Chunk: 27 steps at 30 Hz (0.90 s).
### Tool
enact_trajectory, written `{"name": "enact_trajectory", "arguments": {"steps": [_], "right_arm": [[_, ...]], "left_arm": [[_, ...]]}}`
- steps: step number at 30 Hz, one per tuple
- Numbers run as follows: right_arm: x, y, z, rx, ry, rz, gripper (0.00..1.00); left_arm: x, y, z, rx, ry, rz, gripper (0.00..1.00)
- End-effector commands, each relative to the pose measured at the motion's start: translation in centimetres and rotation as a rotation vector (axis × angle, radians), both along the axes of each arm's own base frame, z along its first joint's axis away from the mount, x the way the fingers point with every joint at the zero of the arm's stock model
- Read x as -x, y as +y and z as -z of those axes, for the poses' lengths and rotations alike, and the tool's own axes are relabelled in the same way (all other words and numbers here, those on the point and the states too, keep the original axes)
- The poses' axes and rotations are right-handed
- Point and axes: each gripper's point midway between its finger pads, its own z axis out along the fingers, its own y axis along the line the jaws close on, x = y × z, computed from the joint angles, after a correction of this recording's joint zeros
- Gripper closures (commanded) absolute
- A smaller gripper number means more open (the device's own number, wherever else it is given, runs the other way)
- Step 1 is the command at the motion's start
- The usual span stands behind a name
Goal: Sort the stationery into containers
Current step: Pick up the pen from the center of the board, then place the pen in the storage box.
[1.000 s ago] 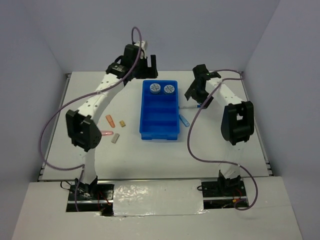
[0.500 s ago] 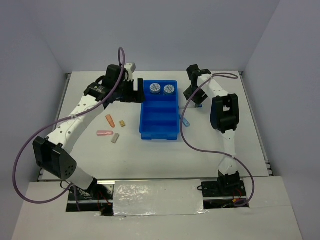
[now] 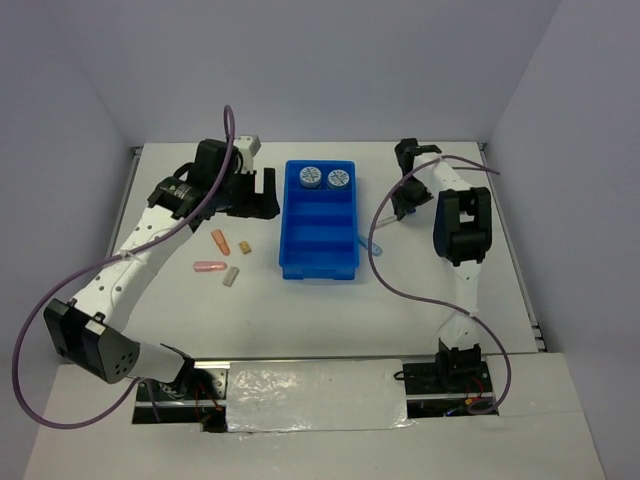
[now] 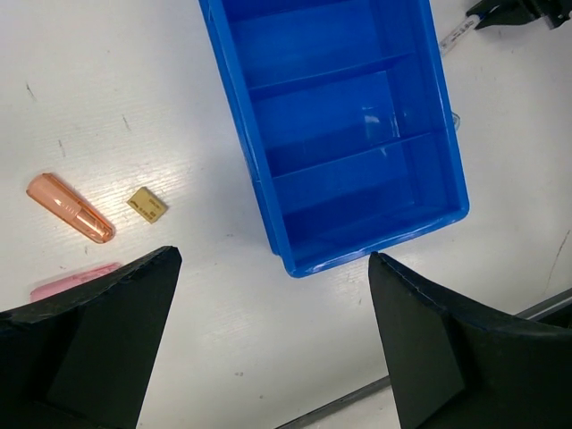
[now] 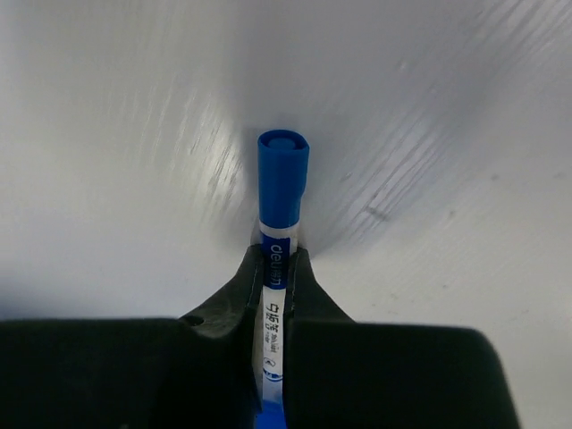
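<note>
— Where's your thin white blue-capped pen (image 5: 283,174)?
— Pinched in your right gripper (image 5: 277,284), cap poking out at 12 o'clock, at 3 o'clock of the bright blue rectangular plastic tray (image 3: 287,232). Your left gripper (image 4: 273,264) hangs spread wide.

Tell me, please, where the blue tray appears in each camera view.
Top external: blue tray in the middle of the table, two rolls in its far compartment.
Left wrist: upper centre, empty compartments showing.
Right wrist: not in it; only the pen in the shut right claw.
Shared landmark: orange bar, left of the tray in both.
</note>
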Motion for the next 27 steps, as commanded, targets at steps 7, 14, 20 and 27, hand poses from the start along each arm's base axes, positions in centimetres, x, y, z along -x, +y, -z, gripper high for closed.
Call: {"name": "enact_trajectory", "arguments": {"steps": [7, 14, 20, 27], "right_arm": [[-2.7, -3.7, -14.2, 0.050, -0.430, 0.086, 1.00], [-3.1, 7.7, -20.6, -0.025, -0.625, -0.151, 1.00], [-2.4, 13.6, -19.8, -0.159, -0.616, 0.128, 1.00], [-3.9, 18.7, -17.4, -0.171, -0.578, 0.191, 1.00]], "left_arm": [[1.7, 1.6, -0.3, -0.021, -0.022, -0.002, 0.01], [2.4, 2.1, 0.0, 0.022, -0.031, -0.064, 0.01], [2.5, 3.8, -0.8, 0.022, -0.081, -0.161, 0.01], [4.7, 6.8, -0.3, 0.012, -0.077, -0.273, 0.01]]}}
